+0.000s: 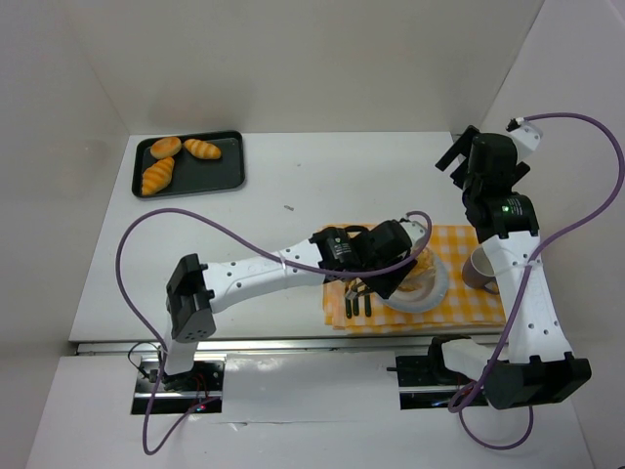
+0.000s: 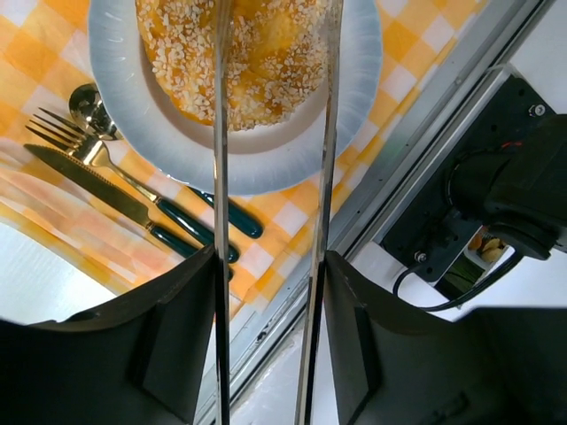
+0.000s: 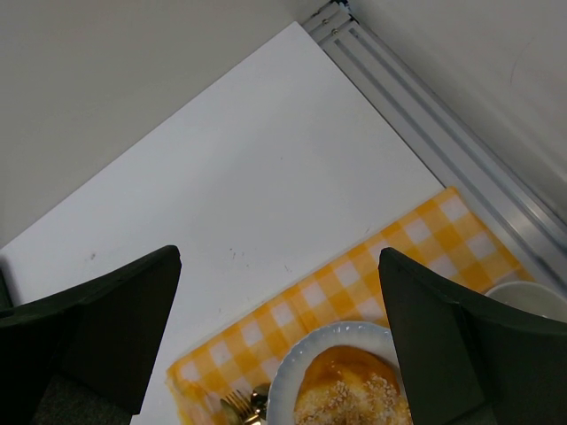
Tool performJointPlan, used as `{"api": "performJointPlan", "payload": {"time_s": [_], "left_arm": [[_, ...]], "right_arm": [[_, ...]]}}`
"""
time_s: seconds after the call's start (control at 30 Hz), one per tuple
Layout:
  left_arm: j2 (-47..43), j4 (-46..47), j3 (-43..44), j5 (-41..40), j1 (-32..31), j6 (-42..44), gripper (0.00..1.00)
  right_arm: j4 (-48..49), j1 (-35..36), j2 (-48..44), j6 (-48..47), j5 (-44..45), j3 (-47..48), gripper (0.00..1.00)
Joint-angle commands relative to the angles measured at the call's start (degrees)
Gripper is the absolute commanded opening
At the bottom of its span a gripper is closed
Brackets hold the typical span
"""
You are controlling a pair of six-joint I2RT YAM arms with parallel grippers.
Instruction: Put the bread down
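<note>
Top external camera: fixed high behind the arm bases [image 1: 176, 376], facing down over the whole worktop [image 1: 322, 166]. Left wrist camera: very near, looking steeply down onto the plate [image 2: 266, 164] and the worktop's near edge. Right wrist camera: higher and farther off, angled down, with the plate at its lower edge. All three views share the plate on the checked cloth [image 3: 354, 283].

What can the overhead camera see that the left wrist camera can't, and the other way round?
Overhead only: the black tray of three small golden rolls and a brown cup. Left wrist only: the seeds on the round golden bun and the tines of the fork. Both: the white plate, the yellow checked cloth, the green-handled cutlery.
</note>
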Motion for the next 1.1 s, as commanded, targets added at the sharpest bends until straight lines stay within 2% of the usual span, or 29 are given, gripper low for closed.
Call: {"api": "performJointPlan", "payload": {"time_s": [0.0, 0.23, 0.33, 0.37, 0.4, 0.43, 0.47, 0.53, 0.57, 0.67, 0.8, 0.97, 1.03, 1.07], "left_arm": [[-5.5, 1.3, 2.9, 0.1, 0.0, 0.6, 0.60], [-10.7, -5.0, 4.2, -2.3, 0.0, 2.9, 0.48], [-14.8, -7.9, 1.1, -9.4, 0.0, 2.9, 0.44], [-16.0, -8.6, -1.8, -15.1, 1.0, 1.7, 0.46], [-17.1, -9.3, -3.4, -17.1, 2.3, 1.0, 0.46], [-18.1, -9.3, -5.1, -17.8, 4.2, 0.1, 0.47], [-20.3, -9.3, -9.2, -17.0, 9.1, -1.6, 0.47], [-22.8, -5.4, -14.7, -15.0, 14.5, -2.9, 0.44], [-25.7, -2.6, -21.6, -13.0, 19.3, -3.7, 0.43], [-29.2, 9.1, -33.1, -8.6, 26.4, -4.8, 0.43], [-28.5, 18.0, -40.2, -8.6, 30.6, -5.3, 0.45], [-22.9, 21.8, -41.9, -5.9, 33.3, -6.6, 0.43], [-21.1, 22.5, -41.9, -5.4, 33.3, -7.2, 0.53], [-19.3, 22.5, -41.9, -5.3, 33.3, -7.2, 0.65]], "right_arm": [[0.4, -0.4, -0.7, -0.7, 0.5, 0.8, 1.00], [-0.4, -0.4, 1.2, -1.4, -0.9, 1.3, 1.00], [-0.4, -0.4, 1.2, -1.4, -1.5, 1.3, 1.00], [-0.4, -0.4, 1.2, -1.4, -1.5, 1.3, 1.00], [0.3, -0.4, 0.6, -1.4, -1.5, 1.3, 1.00], [0.3, -0.4, 0.6, -1.4, -1.5, 0.3, 1.00], [1.0, -0.4, -0.3, -1.4, -1.5, 0.3, 1.00], [1.0, -0.4, -0.8, -1.4, -2.0, -1.0, 1.00], [1.0, -0.4, -0.8, -1.4, -3.2, -1.0, 1.00], [1.6, -0.4, 0.5, -1.4, -6.0, -1.0, 1.00], [2.2, 0.1, 1.9, -0.9, -7.5, -3.1, 1.00], [3.3, 0.1, 3.2, -0.8, -8.9, -5.3, 1.00], [3.3, 0.1, 3.2, -0.8, -8.9, -6.9, 1.00], [3.3, 0.1, 3.2, -0.8, -8.9, -6.9, 1.00]]}}
